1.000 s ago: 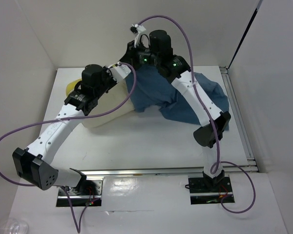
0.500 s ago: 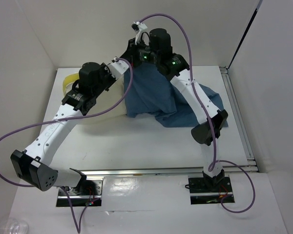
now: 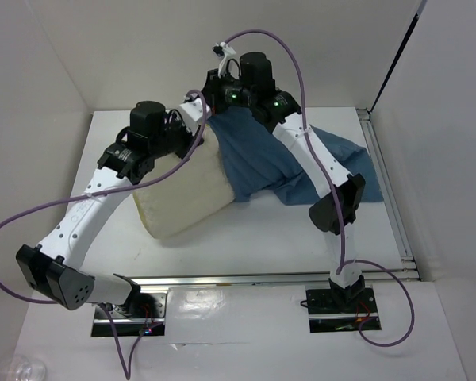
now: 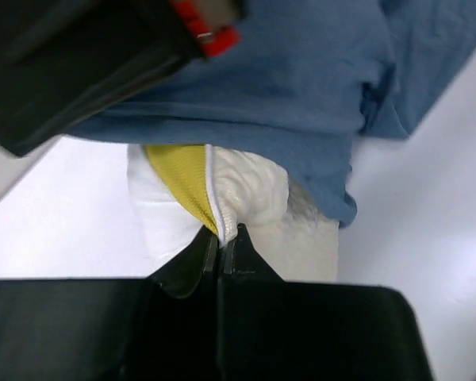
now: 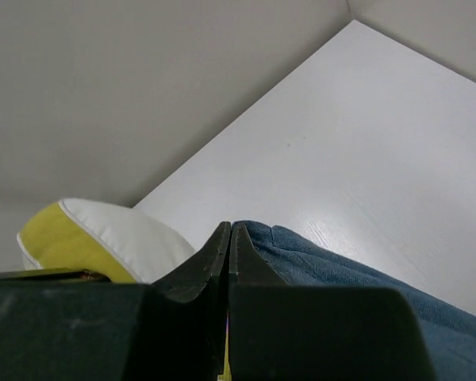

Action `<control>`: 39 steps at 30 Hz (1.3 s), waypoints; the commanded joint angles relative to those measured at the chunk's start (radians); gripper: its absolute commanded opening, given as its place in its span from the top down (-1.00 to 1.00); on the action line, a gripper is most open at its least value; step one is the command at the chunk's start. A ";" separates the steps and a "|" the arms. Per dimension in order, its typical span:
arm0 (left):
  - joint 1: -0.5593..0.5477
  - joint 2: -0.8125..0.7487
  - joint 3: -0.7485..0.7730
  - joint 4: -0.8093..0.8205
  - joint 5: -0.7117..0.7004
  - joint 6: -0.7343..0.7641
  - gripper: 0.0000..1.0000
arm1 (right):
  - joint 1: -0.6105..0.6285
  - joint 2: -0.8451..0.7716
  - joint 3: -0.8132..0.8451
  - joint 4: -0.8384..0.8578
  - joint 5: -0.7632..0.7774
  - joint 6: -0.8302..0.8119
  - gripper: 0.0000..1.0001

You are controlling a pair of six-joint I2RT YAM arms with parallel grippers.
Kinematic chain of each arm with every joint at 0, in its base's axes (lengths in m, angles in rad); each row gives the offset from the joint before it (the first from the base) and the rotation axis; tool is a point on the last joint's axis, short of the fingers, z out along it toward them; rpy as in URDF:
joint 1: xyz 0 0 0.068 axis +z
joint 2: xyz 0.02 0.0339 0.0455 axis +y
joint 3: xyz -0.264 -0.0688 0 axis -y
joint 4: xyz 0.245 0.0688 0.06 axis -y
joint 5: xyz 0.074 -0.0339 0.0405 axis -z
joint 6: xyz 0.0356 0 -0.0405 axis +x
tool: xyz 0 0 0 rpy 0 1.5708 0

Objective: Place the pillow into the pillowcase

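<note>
The pillow (image 3: 182,194) slants down, near end on the table (image 3: 246,230), far end held up by the left gripper. Left gripper (image 4: 220,238) is clenched on the pillow's yellow-and-white edge. Right gripper (image 5: 230,238) pinches the pillowcase's hem, both raised at the back.

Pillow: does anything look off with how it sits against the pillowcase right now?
Nothing damaged. The pillow sits skewed, mostly bare; only its right side meets the pillowcase, whether inside or just under it is unclear. The left gripper pinches the pillow's seam, the right gripper pinches the pillowcase.
</note>
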 commanded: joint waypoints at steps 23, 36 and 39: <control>0.111 0.027 -0.149 0.209 -0.026 -0.074 1.00 | -0.127 -0.007 0.000 -0.001 0.126 -0.064 -0.16; 0.425 0.487 0.164 0.131 -0.086 -0.168 -0.89 | -0.201 -0.171 -0.179 -0.023 0.062 -0.313 -0.49; 0.474 0.523 0.280 0.023 0.031 -0.141 -1.00 | -0.210 -0.194 -0.213 -0.084 -0.005 -0.391 -0.39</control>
